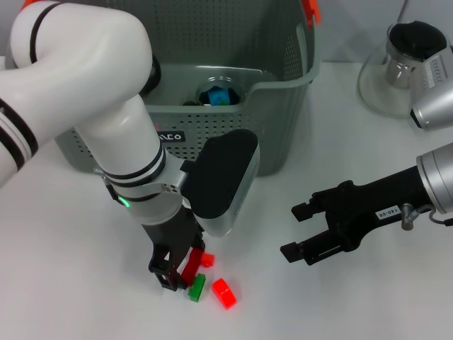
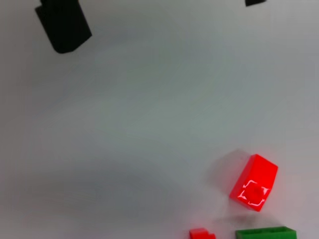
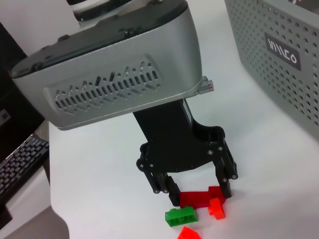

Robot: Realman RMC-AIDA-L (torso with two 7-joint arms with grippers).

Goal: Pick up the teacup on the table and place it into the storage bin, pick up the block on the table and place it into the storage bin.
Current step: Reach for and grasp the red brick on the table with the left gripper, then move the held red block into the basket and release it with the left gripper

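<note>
The left claw (image 1: 178,275) reaches straight down to the white desk (image 1: 340,312) in front of the storage bin (image 1: 283,127), and its two black fingers (image 3: 225,175) stand on either side of a dark red block (image 3: 199,198), one at each end of it; the right wrist view shows them close against the block, though whether they already press on it cannot be told. Three more pieces lie just beside that block on the desk: a green block (image 1: 197,287) near the fingertips, a small bright red piece (image 1: 207,260) touching or almost touching the dark red one, and a larger bright red block (image 1: 224,292) a little apart from the rest. The right claw (image 1: 296,231) hovers over the desk well to the right of the blocks, its fingers apart and holding nothing. The storage bin is a grey perforated basket with a small black label (image 1: 168,135) on its near wall and an orange clip (image 1: 310,10) at its rim; inside it lies a round container (image 1: 221,88) with something blue (image 1: 219,95) in it.
</note>
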